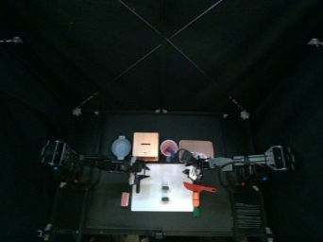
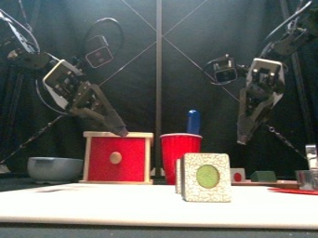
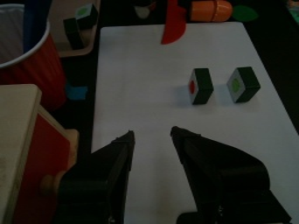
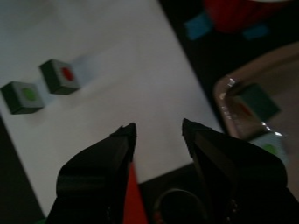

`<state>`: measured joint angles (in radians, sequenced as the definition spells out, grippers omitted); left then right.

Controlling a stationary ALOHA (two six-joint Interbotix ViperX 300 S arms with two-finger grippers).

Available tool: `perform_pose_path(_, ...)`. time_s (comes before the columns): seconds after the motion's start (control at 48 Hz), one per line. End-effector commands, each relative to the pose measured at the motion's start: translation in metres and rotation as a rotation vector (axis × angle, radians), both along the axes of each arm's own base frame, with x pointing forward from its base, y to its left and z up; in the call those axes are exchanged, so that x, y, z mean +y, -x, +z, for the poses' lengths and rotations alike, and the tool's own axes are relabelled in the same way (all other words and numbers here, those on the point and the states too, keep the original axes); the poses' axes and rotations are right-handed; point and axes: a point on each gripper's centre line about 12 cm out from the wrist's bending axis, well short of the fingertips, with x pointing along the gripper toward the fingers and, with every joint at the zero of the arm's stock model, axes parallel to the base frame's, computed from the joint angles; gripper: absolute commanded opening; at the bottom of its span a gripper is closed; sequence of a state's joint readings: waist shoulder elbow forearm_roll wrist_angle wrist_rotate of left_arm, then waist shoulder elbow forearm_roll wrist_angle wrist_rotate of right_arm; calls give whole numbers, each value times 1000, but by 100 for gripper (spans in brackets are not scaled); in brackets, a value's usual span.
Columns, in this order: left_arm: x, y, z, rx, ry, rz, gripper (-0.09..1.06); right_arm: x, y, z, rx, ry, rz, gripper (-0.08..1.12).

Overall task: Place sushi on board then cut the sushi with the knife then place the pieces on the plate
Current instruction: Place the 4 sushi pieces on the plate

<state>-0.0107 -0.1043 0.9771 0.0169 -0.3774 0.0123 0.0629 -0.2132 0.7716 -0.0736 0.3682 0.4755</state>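
On board [image 1: 158,217]: two sushi pieces [image 3: 201,87] side by side, red knife [image 3: 172,24] at its edge. Left gripper [image 3: 152,136], right gripper [image 4: 158,128] both released, empty, hovering above.

This is a robot lab booth. Black curtains [image 1: 161,57] wall in a small black counter [image 1: 101,219]. A left arm [image 1: 89,163] and a right arm [image 1: 246,161] reach in over toy props: a board [image 1: 177,200], cup [image 2: 181,153] and box [image 2: 115,158].

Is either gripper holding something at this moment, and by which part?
Nothing is held. The left gripper and the right gripper are both open and empty above the white cutting board.
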Motion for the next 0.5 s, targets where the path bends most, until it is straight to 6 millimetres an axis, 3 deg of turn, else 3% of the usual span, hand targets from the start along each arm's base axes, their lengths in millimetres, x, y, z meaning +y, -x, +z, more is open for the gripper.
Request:
perform_pose_path(0.021,1,-3,6,-21,-1,3,79,19,-25,10,-38,10,59,82)
perform_pose_path(0.25,1,-2,5,-20,-2,3,79,43,-60,-10,7,16,113,82)
perform_pose_path(0.5,1,-2,5,-18,-2,1,79,44,-80,-22,33,51,132,82)
